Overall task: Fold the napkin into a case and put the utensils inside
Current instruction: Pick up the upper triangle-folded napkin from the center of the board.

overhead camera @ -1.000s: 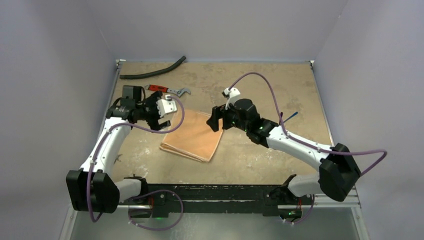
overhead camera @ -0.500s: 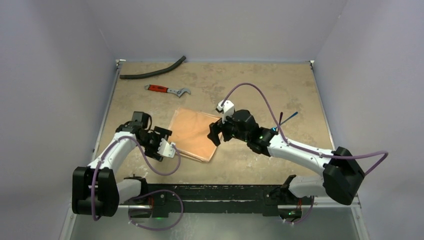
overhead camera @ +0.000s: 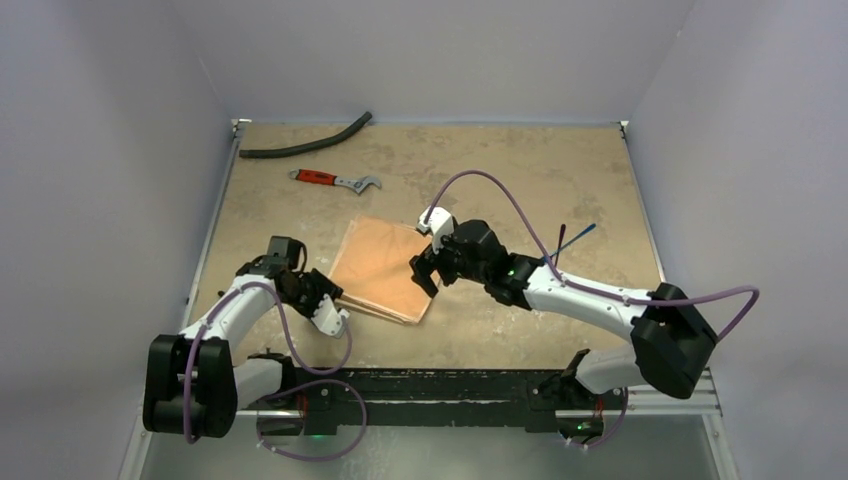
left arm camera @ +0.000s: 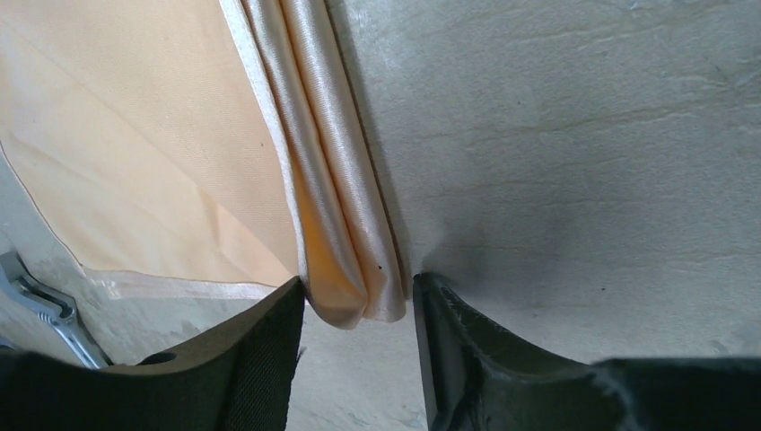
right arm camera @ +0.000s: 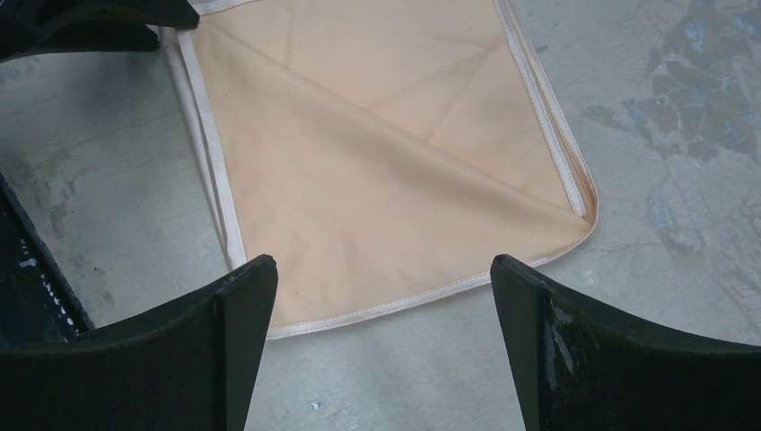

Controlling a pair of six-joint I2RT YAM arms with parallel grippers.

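Note:
The peach napkin (overhead camera: 383, 265) lies folded flat in the middle of the table. My left gripper (overhead camera: 333, 303) is low at its near-left corner. In the left wrist view the rolled fold end of the napkin (left arm camera: 345, 269) sits between the half-closed fingers of the left gripper (left arm camera: 357, 280), touching the left one, with a thin gap at the right one. My right gripper (overhead camera: 427, 270) hovers wide open over the napkin's right edge. Seen from the right wrist, the napkin (right arm camera: 377, 171) spreads out beyond the right gripper (right arm camera: 381, 260). The blue fork (overhead camera: 581, 232) and purple spoon (overhead camera: 560, 240) lie to the right.
A red-handled wrench (overhead camera: 335, 180) and a curved black hose (overhead camera: 305, 145) lie at the far left of the table. The table's left edge (overhead camera: 205, 270) runs close to the left arm. Walls enclose the table on three sides.
My left arm swung from the napkin's far-left side down to its near-left corner, and its jaws narrowed around the fold. My right gripper slid a little leftward along the napkin's right edge, staying open.

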